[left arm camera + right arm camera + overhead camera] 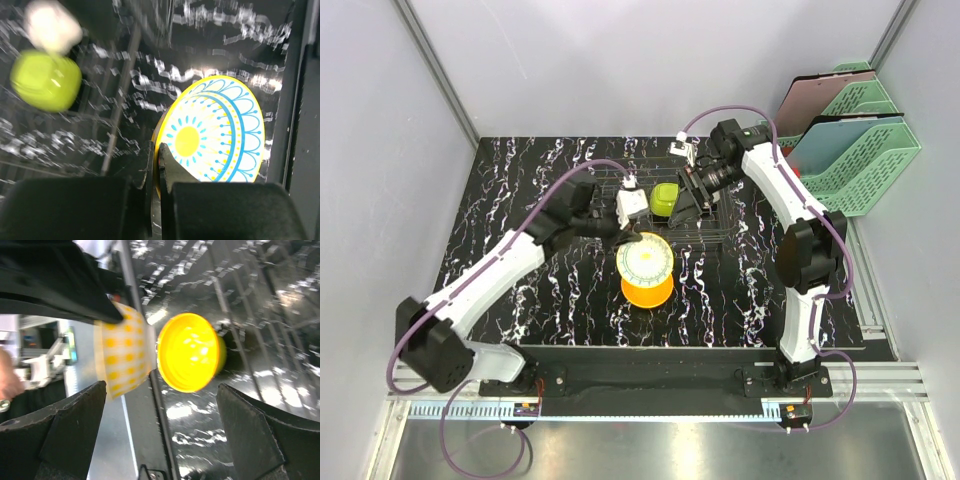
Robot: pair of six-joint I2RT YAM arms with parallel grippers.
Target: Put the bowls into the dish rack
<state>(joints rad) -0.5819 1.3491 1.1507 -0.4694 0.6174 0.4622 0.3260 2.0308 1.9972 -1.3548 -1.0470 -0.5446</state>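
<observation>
Nearest, the orange bowl [647,292] lies on the table, at 6 o'clock from the rack [717,228]. Just beyond it, the patterned bowl [215,135] is tilted, its rim pinched in the left gripper [159,159]. Farther, the rack holds the white bowl [632,205] and, at its 9 o'clock, the lime bowl [665,199]. The right gripper [161,386] hangs wide open and empty beside them. Judged progress: two loaded, at least two remaining.

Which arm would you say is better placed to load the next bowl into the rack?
Left. The left gripper is shut on the rim of the patterned bowl, beside the rack. The right gripper hangs open and empty over the rack.
</observation>
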